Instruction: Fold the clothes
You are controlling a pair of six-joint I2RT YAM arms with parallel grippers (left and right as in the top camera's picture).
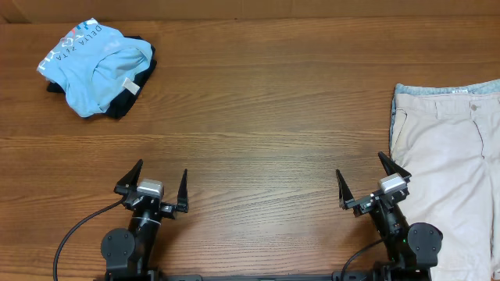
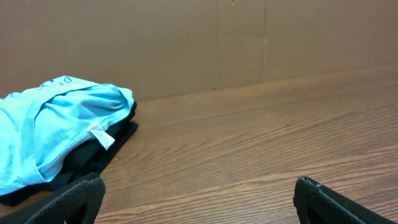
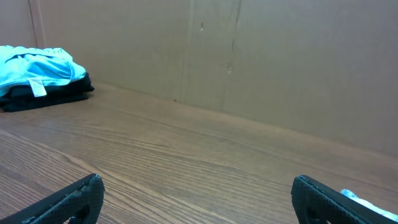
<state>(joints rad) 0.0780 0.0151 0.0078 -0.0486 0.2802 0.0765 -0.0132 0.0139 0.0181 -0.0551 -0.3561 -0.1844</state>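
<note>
Left tool (image 1: 162, 167) and right tool (image 1: 359, 164) sit wide open, empty, at the worktop's (image 1: 258, 117) near edge; beige shorts (image 1: 445, 156) lie spread beside the right tool, likely next; blue tee (image 1: 94, 66) sits set aside far left.

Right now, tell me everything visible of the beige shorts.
The beige shorts lie flat and spread at the right end of the table, waistband toward the far side, cotton-looking, lightly creased, with a pocket seam showing. The frame cuts off part. A light-blue denim strip peeks out beyond the waistband. The open right gripper sits by their inner edge; contact unclear.
</note>
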